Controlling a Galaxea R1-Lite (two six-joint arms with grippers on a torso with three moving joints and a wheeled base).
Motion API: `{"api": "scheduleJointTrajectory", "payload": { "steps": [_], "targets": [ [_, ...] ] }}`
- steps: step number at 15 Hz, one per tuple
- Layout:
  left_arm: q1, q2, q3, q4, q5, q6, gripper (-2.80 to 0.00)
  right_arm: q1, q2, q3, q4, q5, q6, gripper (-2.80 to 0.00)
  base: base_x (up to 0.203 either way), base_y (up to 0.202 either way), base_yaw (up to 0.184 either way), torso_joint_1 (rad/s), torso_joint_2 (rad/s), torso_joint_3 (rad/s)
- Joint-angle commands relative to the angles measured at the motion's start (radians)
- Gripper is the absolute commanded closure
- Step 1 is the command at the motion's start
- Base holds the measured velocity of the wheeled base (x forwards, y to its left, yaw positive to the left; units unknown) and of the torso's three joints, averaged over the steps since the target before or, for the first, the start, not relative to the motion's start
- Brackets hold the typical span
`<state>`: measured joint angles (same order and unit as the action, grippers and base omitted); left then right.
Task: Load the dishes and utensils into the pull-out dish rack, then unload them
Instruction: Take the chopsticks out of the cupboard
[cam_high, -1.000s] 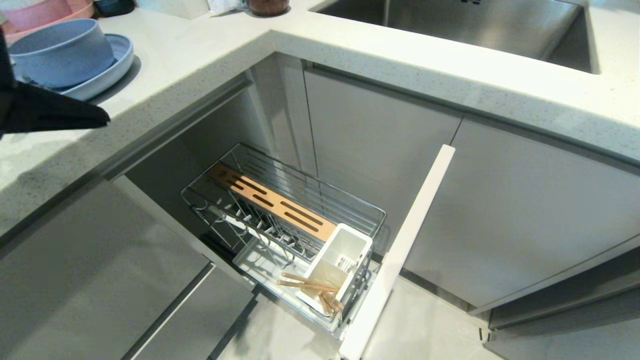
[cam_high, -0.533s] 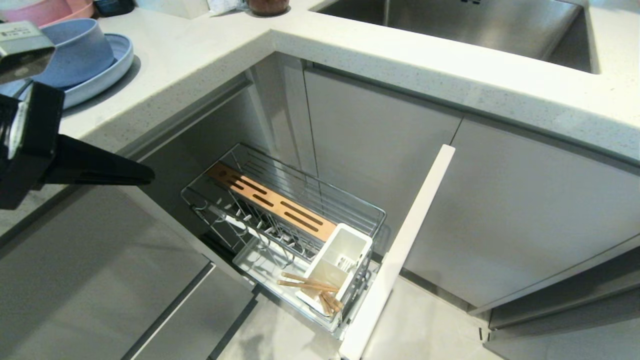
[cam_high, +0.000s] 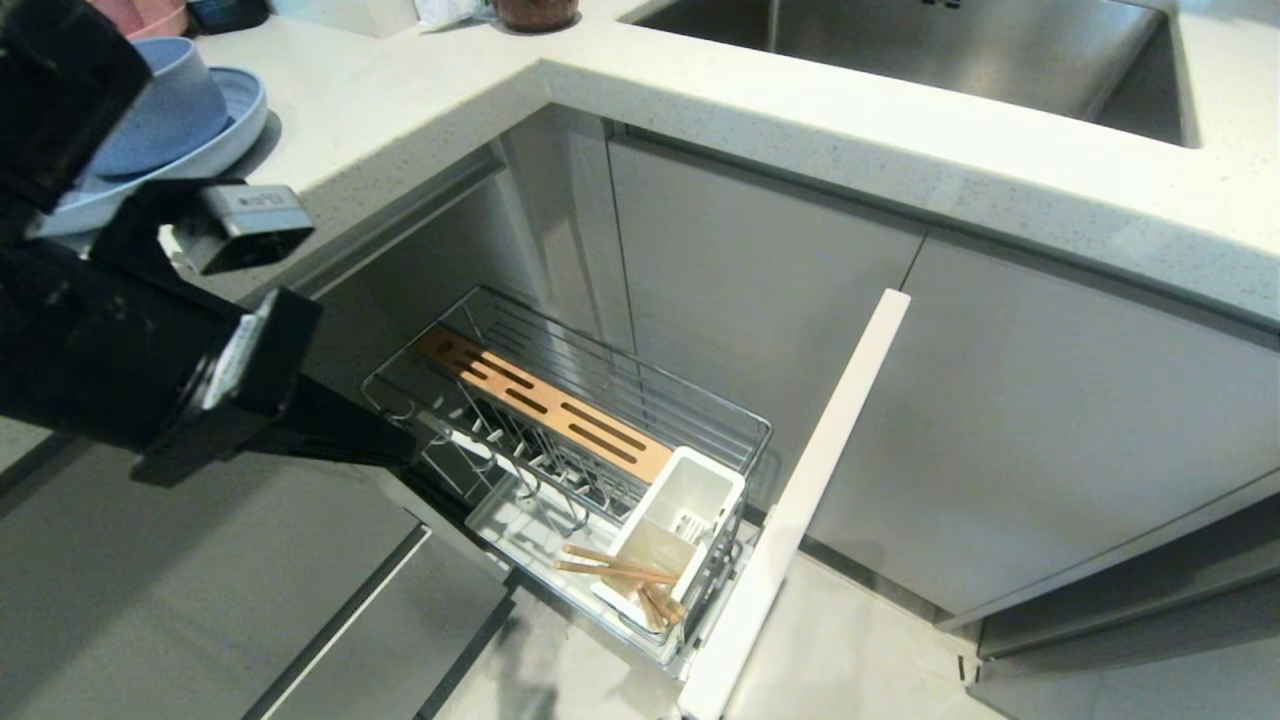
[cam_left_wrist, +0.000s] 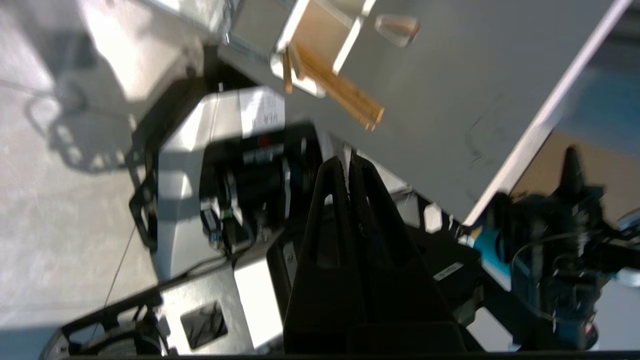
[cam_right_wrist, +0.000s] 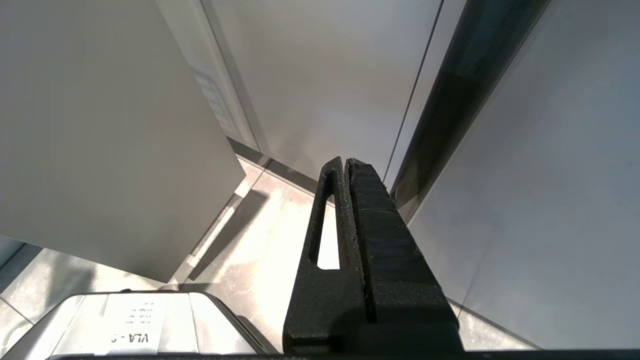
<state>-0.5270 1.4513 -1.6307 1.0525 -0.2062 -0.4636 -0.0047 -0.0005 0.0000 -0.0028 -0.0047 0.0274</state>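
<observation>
Head view: left claw (cam_high: 395, 447) clenched on nothing, tips together, poised just off the back-left corner of the pull-out dish rack (cam_high: 570, 440), pointing toward 3 o'clock. Chopsticks (cam_high: 620, 575) down at the rack's near end in the white caddy (cam_high: 680, 520), roughly 4 o'clock from the claw tip, well apart, long axis running nearly level across the picture with a slight downward tilt to the right. Pale blue bowl (cam_high: 165, 110) resting in the pale blue plate (cam_high: 235, 120) on the counter (cam_high: 420, 90) at 11 o'clock, behind the arm. Spoon not to be made out.

Left wrist view: claw (cam_left_wrist: 348, 162) shut, empty; chopsticks (cam_left_wrist: 345, 95) ahead at 12 o'clock, clear of the tips, sticking out of the caddy (cam_left_wrist: 320, 35) on a slant.

Right wrist view: right claw (cam_right_wrist: 346, 165) closed and empty, hanging by the cabinet fronts above the floor, far from the rack; left arm judged much the nearer for any pick
</observation>
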Motion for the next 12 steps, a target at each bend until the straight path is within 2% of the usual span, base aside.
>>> {"api": "scheduleJointTrajectory", "payload": {
  "steps": [1,3,4,12],
  "targets": [
    [-0.063,0.092,0.029,0.015,0.000,-0.010,-2.80,0.000,-0.004,0.002,0.000,0.000,0.000,0.00,0.000,0.000,0.000,0.000,0.00,0.000],
    [-0.135,0.138,0.036,0.040,0.011,-0.042,-2.80,0.000,-0.004,0.002,0.000,0.000,0.000,0.00,0.000,0.000,0.000,0.000,0.00,0.000],
    [-0.147,0.169,0.036,0.044,0.020,-0.057,-2.80,0.000,-0.004,0.002,0.000,0.000,0.000,0.00,0.000,0.000,0.000,0.000,0.00,0.000],
    [-0.147,0.378,0.010,0.101,0.010,-0.058,-2.80,0.000,-0.004,0.002,0.000,0.000,0.000,0.00,0.000,0.000,0.000,0.000,0.00,0.000]
  ]
}}
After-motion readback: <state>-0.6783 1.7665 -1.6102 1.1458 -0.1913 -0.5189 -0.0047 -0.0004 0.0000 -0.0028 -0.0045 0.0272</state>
